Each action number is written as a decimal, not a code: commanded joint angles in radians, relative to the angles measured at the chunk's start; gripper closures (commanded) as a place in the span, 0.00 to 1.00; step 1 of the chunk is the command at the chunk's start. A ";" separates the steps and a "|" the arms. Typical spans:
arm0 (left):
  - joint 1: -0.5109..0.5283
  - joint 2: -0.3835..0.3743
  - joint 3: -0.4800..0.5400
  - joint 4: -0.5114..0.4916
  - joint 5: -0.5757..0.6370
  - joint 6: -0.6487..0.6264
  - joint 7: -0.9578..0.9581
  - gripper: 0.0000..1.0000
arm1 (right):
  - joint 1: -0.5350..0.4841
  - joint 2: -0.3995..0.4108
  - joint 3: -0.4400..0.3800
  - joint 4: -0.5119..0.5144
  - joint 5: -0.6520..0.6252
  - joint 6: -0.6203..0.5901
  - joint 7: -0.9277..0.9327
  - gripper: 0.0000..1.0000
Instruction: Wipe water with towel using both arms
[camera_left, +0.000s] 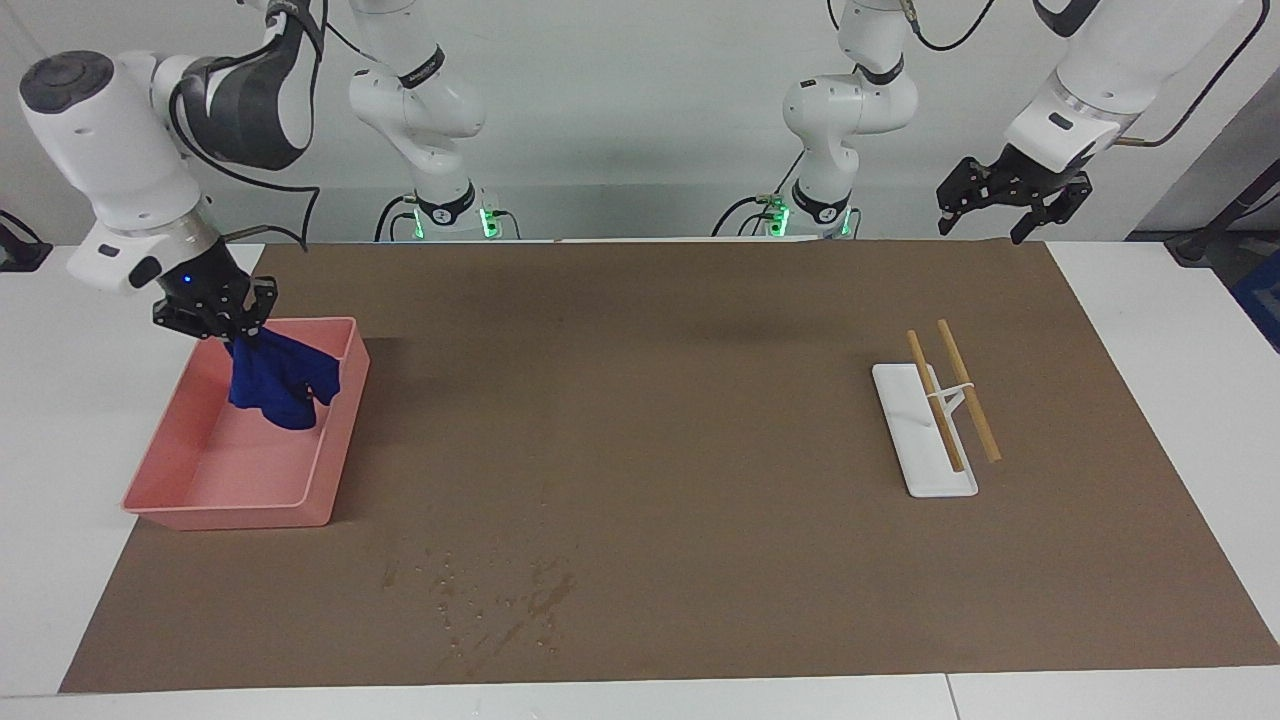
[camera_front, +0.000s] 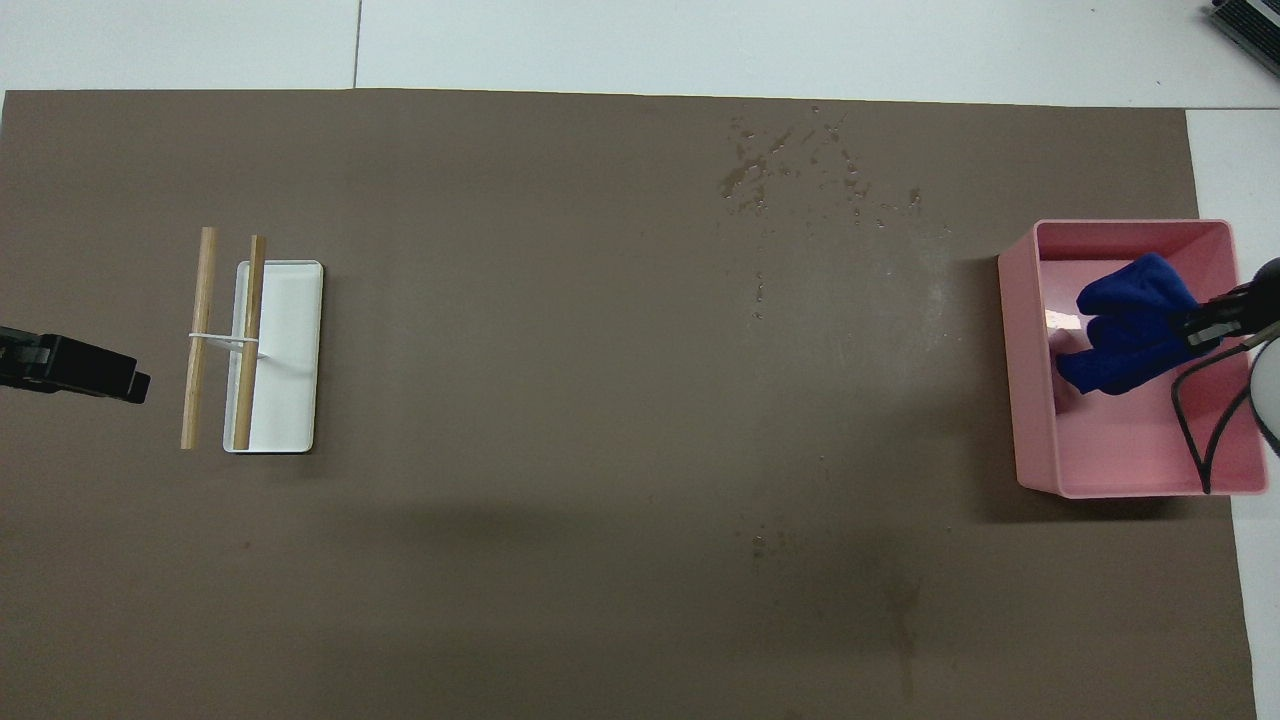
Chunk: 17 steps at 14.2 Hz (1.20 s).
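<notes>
Above, the right gripper (camera_left: 222, 318) hangs over the pink tray (camera_left: 330, 470), at the right arm's end of the table, its fingers pinching the top of the blue towel (camera_left: 275, 380). The towel droops from the fingers as a loose bundle inside the tray; whether its lower edge touches the tray floor cannot be told. The left gripper (camera_left: 1010, 200) waits raised over the mat's edge at the left arm's end, fingers spread and holding nothing. Near it on the brown mat (camera_left: 650, 400) lies a white rack (camera_left: 920, 445) with two wooden sticks (camera_left: 950, 395) across it. Scattered wet specks (camera_left: 500, 600) mark the mat farther from the robots than the tray; an oval water blotch cannot be made out.
</notes>
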 joint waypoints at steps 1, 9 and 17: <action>0.012 -0.006 -0.011 -0.006 0.013 -0.009 0.001 0.00 | -0.019 -0.012 0.012 -0.009 -0.018 0.015 -0.023 0.18; 0.012 -0.006 -0.011 -0.006 0.013 -0.009 0.000 0.00 | 0.114 -0.024 0.027 0.179 0.008 -0.204 0.228 0.00; 0.012 -0.007 -0.011 -0.006 0.013 -0.009 0.001 0.00 | 0.162 -0.050 0.084 0.232 0.155 -0.350 0.595 0.00</action>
